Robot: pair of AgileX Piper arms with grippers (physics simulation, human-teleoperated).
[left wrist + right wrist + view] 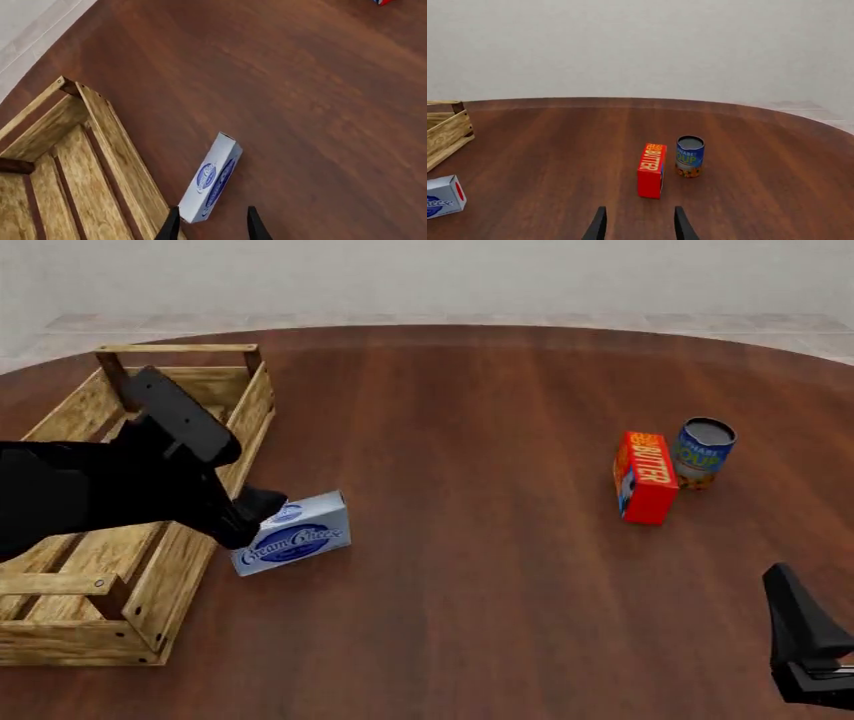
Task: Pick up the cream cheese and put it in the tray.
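The left gripper (212, 225), fingers spread, reaches over the cream cheese (292, 533) at middle left; next, lower onto it, squeeze it, then lift it into the tray (187, 565).

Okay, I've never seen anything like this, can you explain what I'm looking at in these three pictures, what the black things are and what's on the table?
These are computer-rendered pictures of a two-armed robot at a round wooden table. The front view looks down from behind the arms. The other two come from cameras on each arm's wrist, looking along its two black fingers.

The big black shape is the left arm; its left gripper is open above one end of the cream cheese, a pale blue-white box still on the table beside the tray, a slatted wooden crate. Nothing is lifted yet.

The right gripper is open and holds nothing, low at the near right. In front of it stand a red-orange butter box and a blue can.
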